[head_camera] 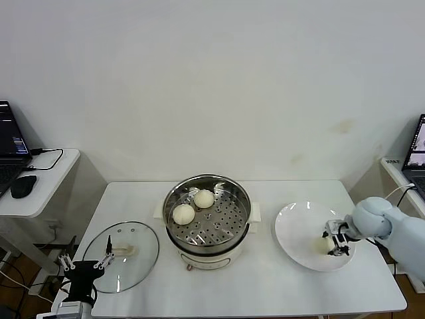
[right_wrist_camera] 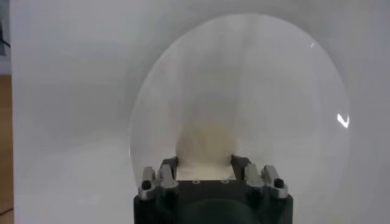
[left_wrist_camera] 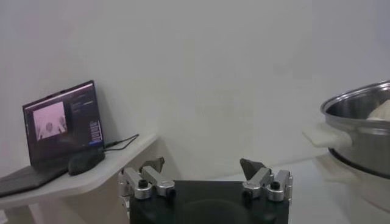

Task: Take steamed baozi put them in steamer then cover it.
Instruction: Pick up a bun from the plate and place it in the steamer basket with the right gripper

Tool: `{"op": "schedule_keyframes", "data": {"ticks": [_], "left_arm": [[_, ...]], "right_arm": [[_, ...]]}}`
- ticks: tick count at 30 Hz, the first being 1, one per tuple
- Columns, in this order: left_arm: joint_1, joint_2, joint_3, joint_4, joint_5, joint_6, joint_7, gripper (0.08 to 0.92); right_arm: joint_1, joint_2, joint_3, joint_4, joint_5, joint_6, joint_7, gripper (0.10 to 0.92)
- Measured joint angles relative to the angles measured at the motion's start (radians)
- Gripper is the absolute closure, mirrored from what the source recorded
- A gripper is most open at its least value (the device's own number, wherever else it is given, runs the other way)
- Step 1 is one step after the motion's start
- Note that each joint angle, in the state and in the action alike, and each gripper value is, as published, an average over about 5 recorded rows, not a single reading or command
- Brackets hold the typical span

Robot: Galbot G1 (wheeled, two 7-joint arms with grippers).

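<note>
The steamer [head_camera: 174, 203], a shiny steel pot with a perforated tray on a white base, stands mid-table with two cream-white baozi [head_camera: 204, 198] [head_camera: 183, 213] on the tray. A third baozi [head_camera: 323, 244] [right_wrist_camera: 206, 141] rests on the white plate [head_camera: 299, 229] at the right, and my right gripper [head_camera: 334, 243] [right_wrist_camera: 205, 162] is shut on it, one finger on each side. The cover [head_camera: 136, 256], a clear glass lid with a cream handle, lies flat on the table left of the steamer. My left gripper [head_camera: 85, 261] [left_wrist_camera: 203, 165] is parked open over the table's front left corner, near the lid's edge.
A side table at the left carries a laptop [head_camera: 10, 143] [left_wrist_camera: 61, 125] and a black mouse [head_camera: 23, 186]. Another laptop [head_camera: 418, 149] stands on a stand at the right. The steamer's rim and handle [left_wrist_camera: 329, 135] show in the left wrist view.
</note>
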Motion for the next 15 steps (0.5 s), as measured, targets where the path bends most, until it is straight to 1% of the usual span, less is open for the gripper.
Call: {"op": "schedule_keyframes", "data": {"ticks": [8,15], "left_arm": [[-0.008,0.008,0.006,-0.003,-0.002,0.0,0.0,0.177],[-0.014,0.015,0.007,-0.004,-0.005,0.002,0.001,0.177]], "right_arm": [[0.196,-0.01,-0.073,0.016,0.097,-0.013,-0.019,0.474],[0.431,0.034,-0.187,0.027,0.206,-0.019,-0.024,0.474]]}}
